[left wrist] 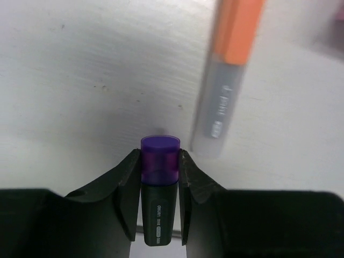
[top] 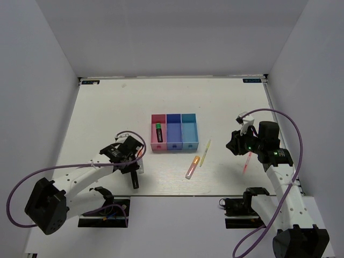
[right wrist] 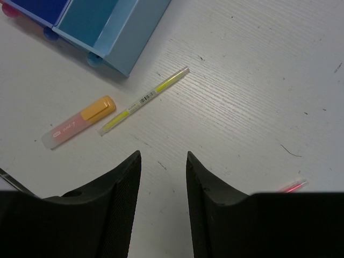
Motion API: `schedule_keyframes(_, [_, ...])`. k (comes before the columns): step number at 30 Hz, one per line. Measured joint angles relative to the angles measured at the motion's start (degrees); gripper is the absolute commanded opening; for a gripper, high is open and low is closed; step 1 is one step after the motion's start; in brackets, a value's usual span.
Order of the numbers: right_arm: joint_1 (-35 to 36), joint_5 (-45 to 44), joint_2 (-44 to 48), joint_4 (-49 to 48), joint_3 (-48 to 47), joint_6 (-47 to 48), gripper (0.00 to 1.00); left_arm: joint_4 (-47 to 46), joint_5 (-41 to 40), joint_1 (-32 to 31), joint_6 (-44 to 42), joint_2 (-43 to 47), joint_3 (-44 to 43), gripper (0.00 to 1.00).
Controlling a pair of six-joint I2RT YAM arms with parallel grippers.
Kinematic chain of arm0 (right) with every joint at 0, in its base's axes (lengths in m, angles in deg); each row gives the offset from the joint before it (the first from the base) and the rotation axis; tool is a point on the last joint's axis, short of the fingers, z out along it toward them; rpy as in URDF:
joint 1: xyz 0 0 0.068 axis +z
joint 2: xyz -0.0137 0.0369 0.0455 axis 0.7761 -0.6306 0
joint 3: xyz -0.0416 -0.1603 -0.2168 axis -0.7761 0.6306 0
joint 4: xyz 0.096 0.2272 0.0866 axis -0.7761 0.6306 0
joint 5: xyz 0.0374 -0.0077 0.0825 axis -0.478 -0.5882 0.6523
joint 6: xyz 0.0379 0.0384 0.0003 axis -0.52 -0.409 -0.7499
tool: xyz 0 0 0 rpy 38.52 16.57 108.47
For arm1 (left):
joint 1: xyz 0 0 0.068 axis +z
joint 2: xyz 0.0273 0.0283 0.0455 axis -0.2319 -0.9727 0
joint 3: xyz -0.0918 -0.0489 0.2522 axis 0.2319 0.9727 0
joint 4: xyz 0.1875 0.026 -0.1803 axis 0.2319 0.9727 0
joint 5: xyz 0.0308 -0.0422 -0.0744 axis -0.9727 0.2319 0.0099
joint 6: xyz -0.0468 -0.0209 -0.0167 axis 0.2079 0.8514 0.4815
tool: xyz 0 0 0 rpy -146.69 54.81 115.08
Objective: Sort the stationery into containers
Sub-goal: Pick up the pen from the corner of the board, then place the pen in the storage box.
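My left gripper (top: 133,169) is shut on the purple marker (left wrist: 159,161), its purple cap at the fingertips just above the table. An orange-capped clear highlighter (left wrist: 226,70) lies just beyond it, also in the top view (top: 141,158). The pink, blue and teal bins (top: 174,145) stand at the centre, and the green-capped dark marker (top: 159,131) lies in the pink one. A second highlighter (top: 192,166) lies in front of the teal bin, and the thin yellow pen (top: 205,152) lies right of the bins. My right gripper (right wrist: 163,161) is open and empty above bare table. The thin pink pen (top: 247,161) lies beside it.
The right wrist view shows the teal bin (right wrist: 115,32), blue bin (right wrist: 32,8), highlighter (right wrist: 78,122), yellow pen (right wrist: 142,101) and the pink pen's tip (right wrist: 293,186). White walls enclose the table on three sides. Purple cables loop from both arms.
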Motion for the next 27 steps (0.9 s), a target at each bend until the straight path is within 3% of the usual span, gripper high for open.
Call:
schedule_keyframes(8, [0.00,0.00,0.00,0.00,0.00,0.00,0.44,3.72,0.15,-0.24,-5.88,-4.52,-23.21,0.02])
schedule_keyframes(17, [-0.02,0.00,0.00,0.02,0.00,-0.02,0.45,0.55,1.57,2.27,-13.64,-29.97,-49.22,0.04])
schedule_keyframes(22, [0.00,-0.02,0.02,0.02,0.00,-0.04,0.47,2.03,1.90,3.67,-16.81,-42.38,-58.60,0.16])
schedule_keyframes(27, [-0.02,-0.02,0.02,0.02,0.00,-0.02,0.48,3.45,1.68,4.55,-18.60,-49.27,-63.67,0.38])
